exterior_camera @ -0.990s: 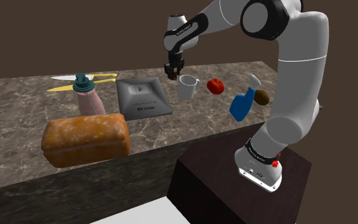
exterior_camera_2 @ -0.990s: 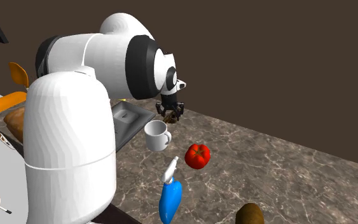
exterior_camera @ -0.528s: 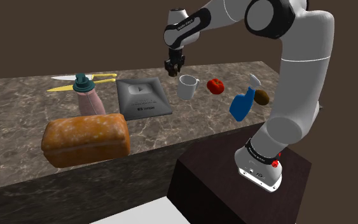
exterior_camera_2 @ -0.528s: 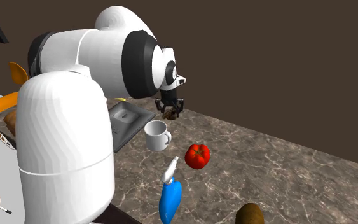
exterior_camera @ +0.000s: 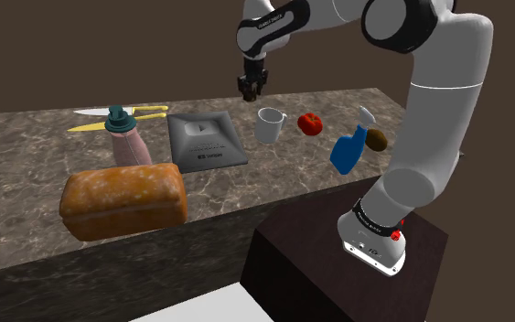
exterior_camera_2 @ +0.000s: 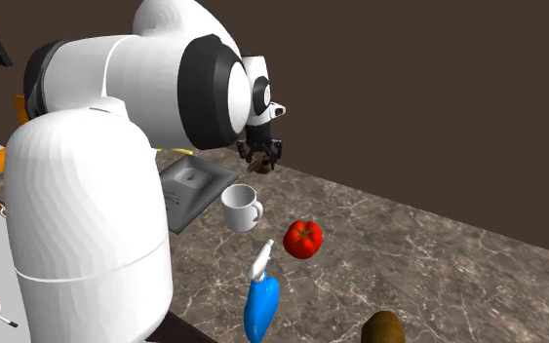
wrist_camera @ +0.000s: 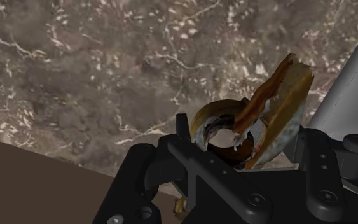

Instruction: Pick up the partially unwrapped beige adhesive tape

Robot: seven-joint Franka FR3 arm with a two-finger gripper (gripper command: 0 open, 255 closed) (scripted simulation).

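The black gripper (exterior_camera: 251,88) hangs in the air above the far edge of the worktop (exterior_camera: 26,155), well clear of the stone. It is closed on the roll of tape (wrist_camera: 279,102). From the camera on the hand, the two fingers (wrist_camera: 185,137) press on the roll from either side. The roll is brownish beige with a dark hollow middle, and a loose strip of tape sticks out from it, twisted and ragged at its end. From the second exterior view the tape (exterior_camera_2: 259,167) is a small brown lump between the fingertips of the gripper (exterior_camera_2: 260,161), with the dark wall behind it.

Below the hand, near the far edge, a flat grey square pad (exterior_camera: 205,139) lies beside a white mug (exterior_camera: 269,124), and the gripper is above the gap between them. Further along toward the shoulder view's right are a red tomato (exterior_camera: 311,123), a blue spray bottle (exterior_camera: 348,146) and a small brown lump (exterior_camera: 378,139) just behind the bottle, close to that end of the worktop.

Toward the other end stands a pink bottle (exterior_camera: 127,137) with a dark teal cap, and behind it a knife (exterior_camera: 118,112) with a yellow handle lies along the far edge. A large brown loaf of bread (exterior_camera: 123,201) sits at the near edge. The arm's dark stand (exterior_camera: 337,265) is just in front of the worktop.
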